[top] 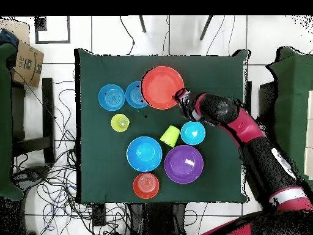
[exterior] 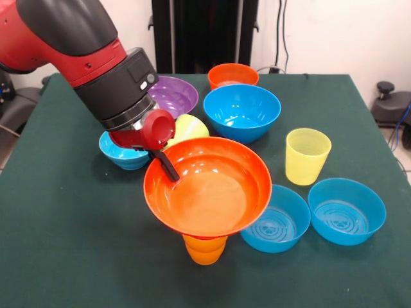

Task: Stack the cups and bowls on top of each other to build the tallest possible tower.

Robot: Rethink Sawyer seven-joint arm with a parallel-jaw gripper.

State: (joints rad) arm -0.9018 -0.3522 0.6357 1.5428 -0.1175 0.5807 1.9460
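The large orange bowl (exterior: pixel 212 192) sits upright on top of an orange cup (exterior: pixel 205 250) near the table's front; in the overhead view the bowl (top: pixel 162 87) hides the cup. My gripper (exterior: pixel 168 168) is shut on the bowl's left rim, with one black finger inside the bowl; it also shows in the overhead view (top: pixel 180 98). The large blue bowl (exterior: pixel 242 112) stands alone on the table behind. The lime green cup (exterior: pixel 186 127) lies on its side just behind my gripper. The pale yellow cup (exterior: pixel 307 154) stands upright to the right.
The purple bowl (exterior: pixel 172 95) and small orange bowl (exterior: pixel 232 74) stand at the back. The small blue bowl (exterior: pixel 122 153) is under my wrist. Two medium blue bowls (exterior: pixel 277 219) (exterior: pixel 347 210) sit at the front right, close to the stack.
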